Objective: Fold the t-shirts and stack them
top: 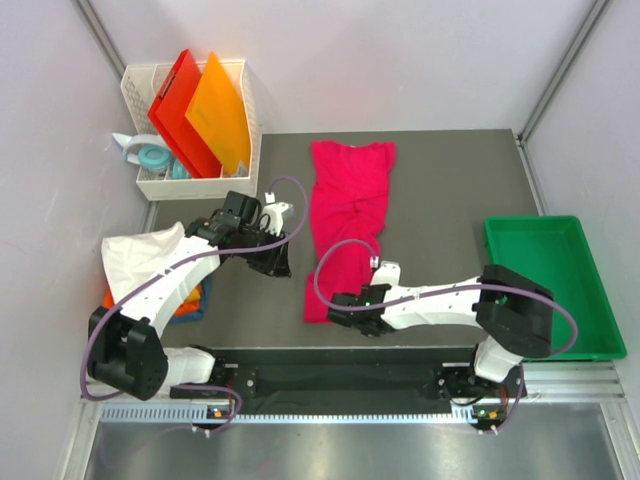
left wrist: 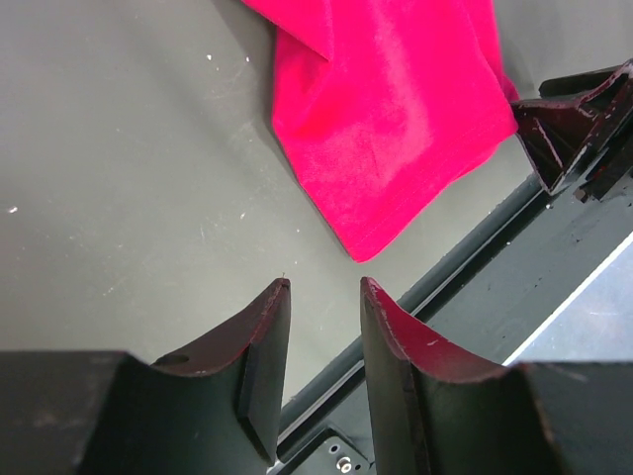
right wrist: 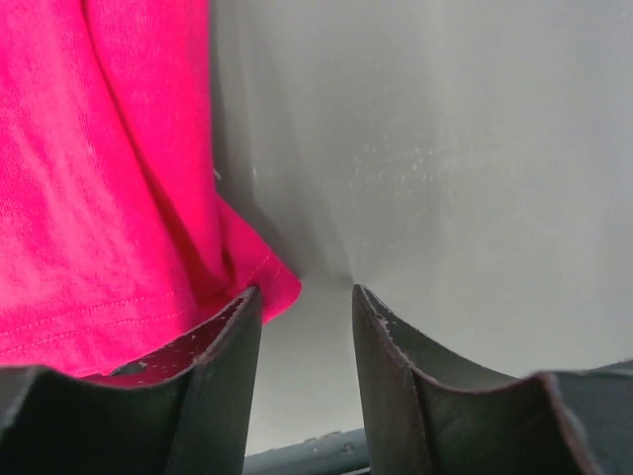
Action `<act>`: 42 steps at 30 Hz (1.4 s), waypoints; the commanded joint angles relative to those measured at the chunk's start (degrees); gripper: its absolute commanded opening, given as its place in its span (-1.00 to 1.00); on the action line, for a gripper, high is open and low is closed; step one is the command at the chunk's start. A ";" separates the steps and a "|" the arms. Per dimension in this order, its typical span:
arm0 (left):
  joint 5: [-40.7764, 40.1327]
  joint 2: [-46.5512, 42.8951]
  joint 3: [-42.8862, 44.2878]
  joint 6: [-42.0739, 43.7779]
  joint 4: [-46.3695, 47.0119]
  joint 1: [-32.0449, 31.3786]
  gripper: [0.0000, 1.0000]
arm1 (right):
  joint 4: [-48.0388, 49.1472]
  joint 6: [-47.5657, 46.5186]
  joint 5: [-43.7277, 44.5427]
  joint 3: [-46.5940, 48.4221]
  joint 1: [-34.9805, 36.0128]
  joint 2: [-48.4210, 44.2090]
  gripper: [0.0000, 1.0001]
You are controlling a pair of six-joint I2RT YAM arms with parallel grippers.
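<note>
- Mid-table, lengthwise: crimson-pink t-shirt on the dark grey table, collar end far, hem end close to the near edge. Rumpled, gathered inward around the middle.
- Low at the hem's near end: right gripper. Fingers apart, nothing between them. Hem corner just against the inner side of one finger, not pinched.
- Just left of the shirt, over bare table: left gripper. Fingers apart, empty. A lower corner of the shirt just ahead of the tips, not touching.
- At the table's left edge, bunched beside the left arm: white t-shirt.
- Just nearer than the white one, partly hidden by the arm: folded orange t-shirt, with an edge of the blue t-shirt showing at its side.
- Far left corner: white basket holding a red board and an orange board, both standing on edge and tilted.
- At the basket's left side: teal tape rolls. Inside or outside, cannot tell.
- Right of the table, well apart from the shirt: green tray.
</note>
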 commanded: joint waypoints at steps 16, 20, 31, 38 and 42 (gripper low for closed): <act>0.11 -0.61 0.03 -0.51 1.49 -0.10 -0.20 | 7.08 -6.63 2.83 -1.93 -4.05 -3.60 -0.18; -0.06 -0.61 -0.23 -0.69 1.67 -0.10 -0.19 | 9.36 -7.94 2.30 -2.81 -4.23 -3.16 -0.18; -0.06 0.36 -0.59 -0.77 2.46 -0.10 -0.19 | 11.65 -9.53 -0.16 -2.99 -4.32 -2.73 -0.20; 0.11 0.71 -0.59 -0.60 2.46 -0.10 -0.19 | 14.90 -7.34 -5.43 -7.11 -4.23 -1.76 -0.37; 0.20 0.71 -0.94 -0.69 2.64 -0.10 -0.19 | 15.26 -5.06 -7.01 -9.40 -4.05 -2.02 -0.66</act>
